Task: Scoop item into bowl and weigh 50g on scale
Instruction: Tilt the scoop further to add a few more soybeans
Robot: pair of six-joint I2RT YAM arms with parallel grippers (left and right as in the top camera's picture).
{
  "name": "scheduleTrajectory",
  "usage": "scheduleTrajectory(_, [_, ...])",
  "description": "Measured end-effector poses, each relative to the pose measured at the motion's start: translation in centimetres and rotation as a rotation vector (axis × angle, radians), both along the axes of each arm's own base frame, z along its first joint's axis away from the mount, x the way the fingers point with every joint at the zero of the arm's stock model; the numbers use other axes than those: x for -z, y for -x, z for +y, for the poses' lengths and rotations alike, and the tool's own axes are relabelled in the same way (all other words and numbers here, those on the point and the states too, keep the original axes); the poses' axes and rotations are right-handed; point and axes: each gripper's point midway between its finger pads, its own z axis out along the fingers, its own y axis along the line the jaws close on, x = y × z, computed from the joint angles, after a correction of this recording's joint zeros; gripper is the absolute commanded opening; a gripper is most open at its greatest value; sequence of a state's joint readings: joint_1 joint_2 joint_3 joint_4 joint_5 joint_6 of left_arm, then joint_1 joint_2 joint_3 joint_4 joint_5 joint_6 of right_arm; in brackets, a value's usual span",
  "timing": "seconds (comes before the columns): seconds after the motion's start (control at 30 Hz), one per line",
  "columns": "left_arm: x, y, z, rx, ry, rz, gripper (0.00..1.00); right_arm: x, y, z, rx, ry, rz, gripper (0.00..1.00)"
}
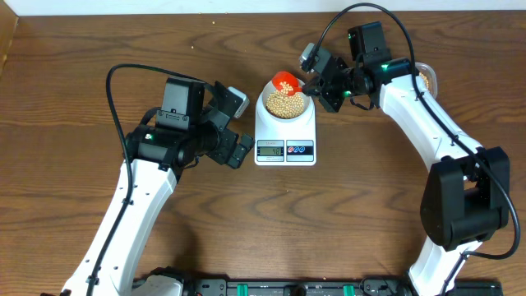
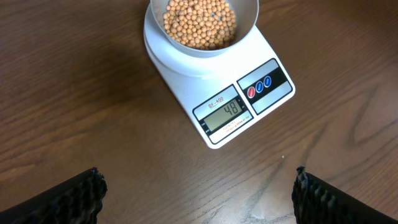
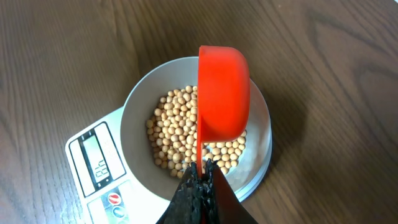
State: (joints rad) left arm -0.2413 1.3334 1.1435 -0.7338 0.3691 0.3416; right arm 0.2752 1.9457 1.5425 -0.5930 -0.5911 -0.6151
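Overhead, the right gripper [image 1: 311, 82], shut tight on the red scoop [image 1: 285, 82], tips it over the bowl [image 1: 265, 103] of beans [image 1: 285, 105] on the scale [image 1: 283, 131] to top up, while the left gripper [image 1: 240, 126] hangs wide open, empty.

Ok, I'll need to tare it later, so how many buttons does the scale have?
3. The red button sits right beside the display on the scale's front edge; the two blue buttons are next to it, toward the corner. None look hidden.
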Motion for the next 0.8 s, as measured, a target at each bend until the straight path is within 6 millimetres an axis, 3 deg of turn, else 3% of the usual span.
scheduleTrajectory(0.8, [0.00, 0.00, 0.00, 0.000, 0.000, 0.000, 0.98, 0.14, 0.21, -0.06, 0.017, -0.004, 0.027, 0.01])
